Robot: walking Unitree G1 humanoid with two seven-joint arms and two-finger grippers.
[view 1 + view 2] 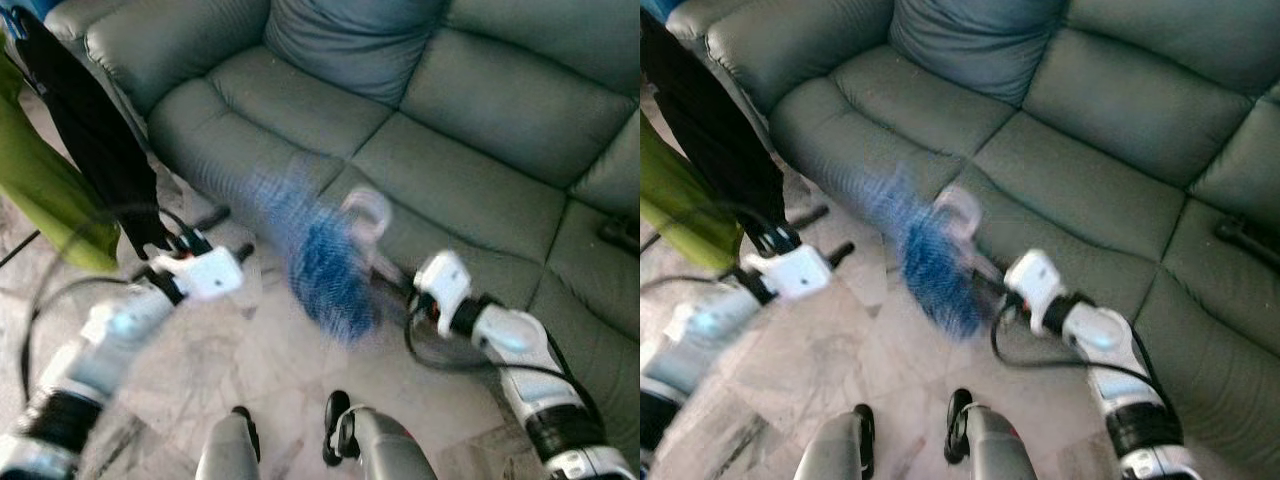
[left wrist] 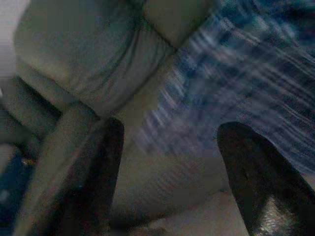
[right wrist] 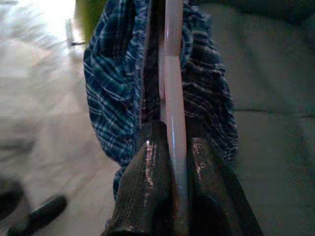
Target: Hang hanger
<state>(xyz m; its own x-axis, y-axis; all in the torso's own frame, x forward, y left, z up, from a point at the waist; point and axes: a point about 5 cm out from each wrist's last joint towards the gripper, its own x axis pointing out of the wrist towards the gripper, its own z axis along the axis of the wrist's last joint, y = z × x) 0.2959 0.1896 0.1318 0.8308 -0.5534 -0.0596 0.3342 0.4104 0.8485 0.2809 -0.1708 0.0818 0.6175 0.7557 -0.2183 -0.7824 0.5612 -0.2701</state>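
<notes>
The hanger (image 3: 173, 123), draped in a blue plaid garment (image 3: 118, 88), was clamped edge-on in the right gripper (image 3: 174, 147) before the sofa (image 1: 450, 190), the left gripper (image 2: 167, 162) gaping empty beside it; a swing might slide the cloth off.

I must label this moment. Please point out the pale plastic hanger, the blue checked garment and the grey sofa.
pale plastic hanger (image 3: 174, 83), right wrist view, its bar.
blue checked garment (image 3: 110, 88), right wrist view, hanging cloth.
grey sofa (image 1: 470, 190), left eye view, seat cushion.
</notes>
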